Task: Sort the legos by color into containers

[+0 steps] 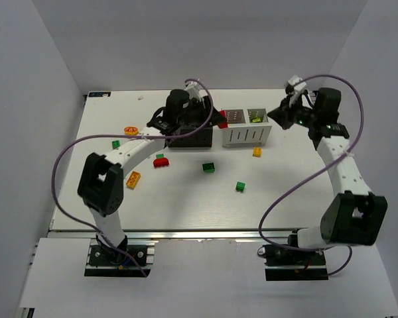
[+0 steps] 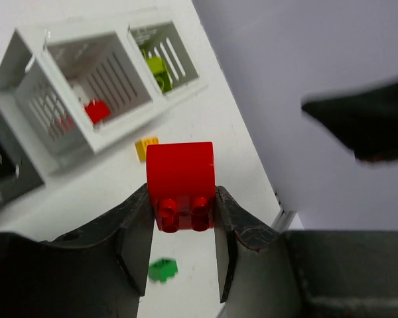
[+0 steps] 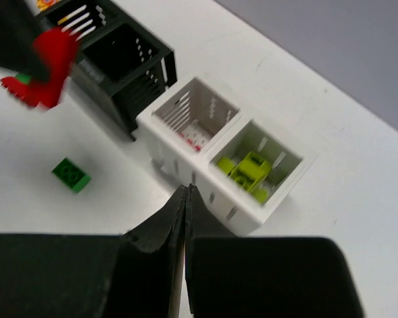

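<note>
My left gripper (image 1: 219, 120) is shut on a red lego (image 2: 180, 182), held in the air next to the white container's (image 1: 245, 136) left end. In the left wrist view, that container (image 2: 61, 85) holds a red brick (image 2: 97, 110) in one compartment and lime bricks (image 2: 158, 69) in the other. The black container (image 1: 189, 141) stands left of it, partly hidden by my left arm. My right gripper (image 1: 276, 114) is shut and empty, above the white container's right end; its closed tips (image 3: 186, 192) hang over the container's near wall (image 3: 242, 116).
Loose legos lie on the table: green ones (image 1: 208, 167) (image 1: 240, 187) (image 1: 115, 144), an orange-yellow one (image 1: 257, 152) in front of the white container, an orange one (image 1: 132, 179), a red one (image 1: 161, 161) and an orange round piece (image 1: 130, 130).
</note>
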You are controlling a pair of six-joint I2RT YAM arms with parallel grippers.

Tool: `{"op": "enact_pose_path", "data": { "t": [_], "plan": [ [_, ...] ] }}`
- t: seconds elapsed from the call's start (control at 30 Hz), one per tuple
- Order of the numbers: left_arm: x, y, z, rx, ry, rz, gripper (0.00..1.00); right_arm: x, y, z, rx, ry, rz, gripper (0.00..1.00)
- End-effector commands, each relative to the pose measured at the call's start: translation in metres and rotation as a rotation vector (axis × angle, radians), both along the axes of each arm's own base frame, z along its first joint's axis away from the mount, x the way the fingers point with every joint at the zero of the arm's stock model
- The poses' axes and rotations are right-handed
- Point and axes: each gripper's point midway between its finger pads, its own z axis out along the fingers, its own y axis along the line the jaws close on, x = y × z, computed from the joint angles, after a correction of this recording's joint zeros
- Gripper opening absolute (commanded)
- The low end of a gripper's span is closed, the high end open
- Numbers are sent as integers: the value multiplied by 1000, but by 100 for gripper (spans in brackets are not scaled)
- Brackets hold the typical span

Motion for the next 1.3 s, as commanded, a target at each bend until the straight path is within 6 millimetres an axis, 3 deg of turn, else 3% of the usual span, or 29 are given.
{"op": "enact_pose_path", "data": {
  "t": [0.0,0.03,0.07,0.27,0.47,0.5,0.53,0.6,0.63,0.7,1.03,1.27],
  "plan": [
    [22,-19,30,-48,-100,-29,12,-40,-1,-17,29,31,75,3],
    [29,-25,43,-72,-140,-27,13,-50,-5,-23,24,29,67,3],
    [41,-28,32,-61,-136,-4,13,-54,-6,-24,22,27,65,4],
    [75,-46,34,-67,-241,69,14,-77,-5,-35,49,73,65,7],
    [105,-63,11,-48,-263,122,17,-87,-5,-39,56,70,55,14],
    [105,-64,16,-51,-274,120,18,-87,-6,-40,58,74,53,15],
    [111,-66,4,-28,-265,135,20,-88,-6,-40,58,73,53,17],
    [117,-67,2,-17,-261,142,23,-89,-7,-39,62,73,48,18],
    [121,-68,-8,2,-251,150,24,-89,-7,-40,63,74,46,18],
    [123,-68,-13,20,-243,153,25,-90,-7,-39,65,69,45,20],
    [122,-66,-19,50,-223,170,54,-92,-9,-41,56,69,43,31],
    [115,-76,9,22,-256,149,70,-91,-10,-39,42,57,51,40]
  ]
}}
